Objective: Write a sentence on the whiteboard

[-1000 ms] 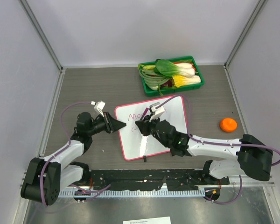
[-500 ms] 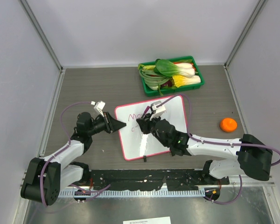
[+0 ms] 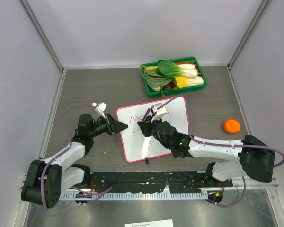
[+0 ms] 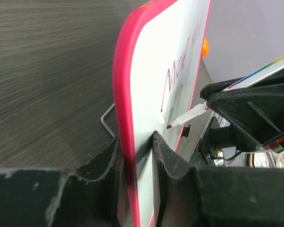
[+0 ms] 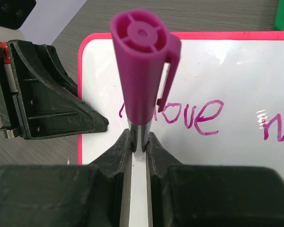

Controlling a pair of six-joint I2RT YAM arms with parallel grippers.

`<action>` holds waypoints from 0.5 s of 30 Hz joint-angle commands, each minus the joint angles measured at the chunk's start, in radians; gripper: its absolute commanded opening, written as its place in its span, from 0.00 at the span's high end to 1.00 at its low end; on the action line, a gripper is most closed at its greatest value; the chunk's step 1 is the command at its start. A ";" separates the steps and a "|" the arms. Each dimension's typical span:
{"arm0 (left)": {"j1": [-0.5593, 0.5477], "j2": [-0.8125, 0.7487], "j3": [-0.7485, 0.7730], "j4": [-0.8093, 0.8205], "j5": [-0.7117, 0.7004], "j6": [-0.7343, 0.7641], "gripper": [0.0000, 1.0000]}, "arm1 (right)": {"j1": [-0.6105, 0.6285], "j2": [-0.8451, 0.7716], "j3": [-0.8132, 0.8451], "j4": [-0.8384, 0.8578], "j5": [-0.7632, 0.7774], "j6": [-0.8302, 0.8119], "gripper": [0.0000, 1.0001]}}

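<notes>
Top: the whiteboard point(image 3: 177, 118) sits in the middle of the table point(image 3: 99, 90), with the left pincer point(image 3: 124, 126) at its left edge and the right pincer point(image 3: 143, 126) over its face.
Left wrist: the pincer is clamped on the pink frame. The marker point(image 4: 189, 114) tip is at the board under the first word. Hold firm so strokes don't shove the board.
Right wrist: the pincer is clamped on the marker. "Move" point(image 5: 189, 113) is written. Press lightly and evenly, and keep the letters spaced.
</notes>
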 commanded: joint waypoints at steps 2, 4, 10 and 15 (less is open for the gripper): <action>0.003 0.005 -0.017 -0.044 -0.085 0.115 1.00 | 0.001 0.003 0.020 -0.014 -0.008 0.003 0.99; 0.003 0.003 -0.017 -0.044 -0.085 0.115 1.00 | 0.004 -0.006 0.008 -0.018 -0.010 0.006 0.99; 0.001 0.005 -0.017 -0.044 -0.085 0.113 1.00 | 0.003 -0.026 -0.003 -0.026 0.024 0.003 0.99; 0.001 0.008 -0.015 -0.042 -0.084 0.113 1.00 | 0.003 -0.026 0.011 -0.037 0.015 -0.012 0.99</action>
